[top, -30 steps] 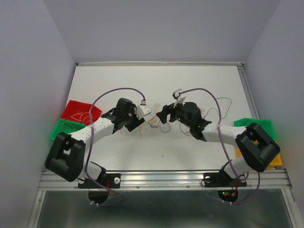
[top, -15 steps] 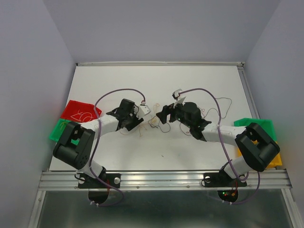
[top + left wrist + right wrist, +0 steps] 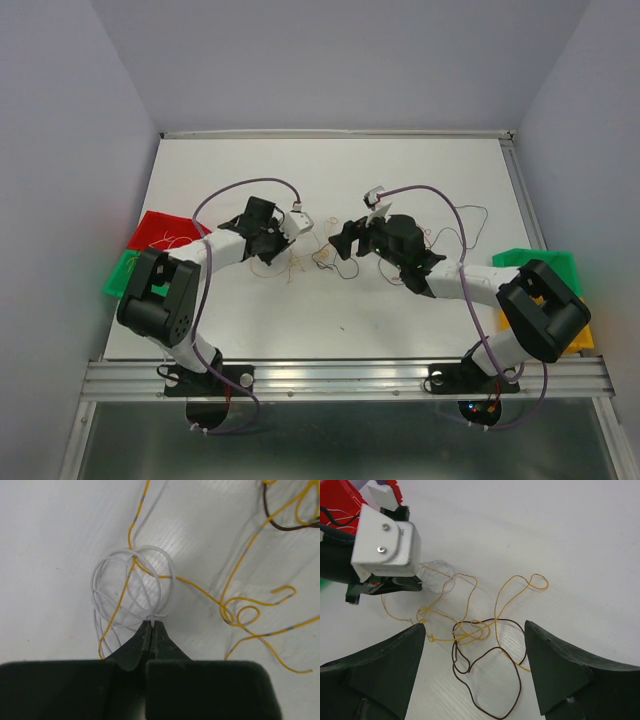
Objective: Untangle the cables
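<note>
Left wrist cam: left gripper [image 3: 151, 625] jaws are pressed together, pinching the near edge of a thin white wire coil [image 3: 100, 575] with a thin yellow wire [image 3: 240, 560] threaded through it. Over on the right gripper [image 3: 475, 626], jaws are spread wide and the yellow-and-dark-brown wire tangle [image 3: 456, 652] is lying on the white table [image 3: 570, 540] below them.

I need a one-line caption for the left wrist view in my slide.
Left gripper shut on a white wire coil threaded by a yellow wire.

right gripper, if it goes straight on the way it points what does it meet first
Probably the left gripper, shut on a white cable; the dark brown cable loop, tangled with yellow cable, lies below its path. Depth unclear.
</note>
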`<state>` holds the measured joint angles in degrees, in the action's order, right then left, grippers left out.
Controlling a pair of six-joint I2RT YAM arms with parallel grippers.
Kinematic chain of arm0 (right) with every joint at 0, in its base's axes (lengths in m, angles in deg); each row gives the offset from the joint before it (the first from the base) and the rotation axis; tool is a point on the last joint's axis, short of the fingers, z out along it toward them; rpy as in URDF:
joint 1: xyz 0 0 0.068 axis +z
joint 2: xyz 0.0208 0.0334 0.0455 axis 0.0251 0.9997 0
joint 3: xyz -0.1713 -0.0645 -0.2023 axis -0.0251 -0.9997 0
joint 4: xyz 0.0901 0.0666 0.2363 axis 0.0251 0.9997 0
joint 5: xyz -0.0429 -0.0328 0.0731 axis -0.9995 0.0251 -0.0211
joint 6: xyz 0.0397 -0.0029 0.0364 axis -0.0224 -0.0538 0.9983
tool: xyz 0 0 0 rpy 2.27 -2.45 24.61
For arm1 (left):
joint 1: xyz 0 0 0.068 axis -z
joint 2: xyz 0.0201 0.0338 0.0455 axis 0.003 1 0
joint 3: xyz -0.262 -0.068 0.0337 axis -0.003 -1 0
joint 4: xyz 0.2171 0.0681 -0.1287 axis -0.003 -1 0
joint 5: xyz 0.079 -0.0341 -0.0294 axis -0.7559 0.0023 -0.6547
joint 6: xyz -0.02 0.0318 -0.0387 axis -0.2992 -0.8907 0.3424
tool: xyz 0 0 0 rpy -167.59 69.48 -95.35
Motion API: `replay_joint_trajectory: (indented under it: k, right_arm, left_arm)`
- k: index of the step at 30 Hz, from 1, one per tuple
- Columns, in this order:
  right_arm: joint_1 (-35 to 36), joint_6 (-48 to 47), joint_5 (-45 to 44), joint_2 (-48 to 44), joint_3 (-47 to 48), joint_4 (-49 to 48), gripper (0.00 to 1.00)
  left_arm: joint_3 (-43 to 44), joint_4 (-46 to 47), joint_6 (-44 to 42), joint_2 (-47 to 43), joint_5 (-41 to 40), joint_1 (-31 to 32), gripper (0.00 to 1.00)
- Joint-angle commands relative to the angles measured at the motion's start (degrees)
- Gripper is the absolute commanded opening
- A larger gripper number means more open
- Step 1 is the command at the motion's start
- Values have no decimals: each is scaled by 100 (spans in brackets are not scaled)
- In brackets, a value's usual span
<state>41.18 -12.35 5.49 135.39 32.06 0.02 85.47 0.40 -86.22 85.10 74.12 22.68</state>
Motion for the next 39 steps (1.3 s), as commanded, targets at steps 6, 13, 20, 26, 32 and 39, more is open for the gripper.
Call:
replay_joint_trajectory:
  k: [6,13,20,26,32,39]
  right_arm:
    - [7,-272,561,568,477,-383,86]
    - [7,-369,1441,1543,1224,-339,87]
    - [7,-282,1328,2536,2112,29,81]
    - [7,-273,626,2863,2658,742,48]
    - [7,-361,352,2582,2360,848,26]
    - [-2,-299,62,2371,2192,769,38]
  left_arm:
    - [112,-1462,-516,-1782,1864,0,0]
    - [692,-1930,-394,-2160,1980,-280,0]
    - [1324,-2361,-587,-2204,2902,-1544,0]
    - [1580,-1958,-236,-2555,2807,-2486,0]
    - [1563,-1122,283,-2749,2200,-3609,0]
    - [1615,-1007,30,-2144,1953,-4569,0]
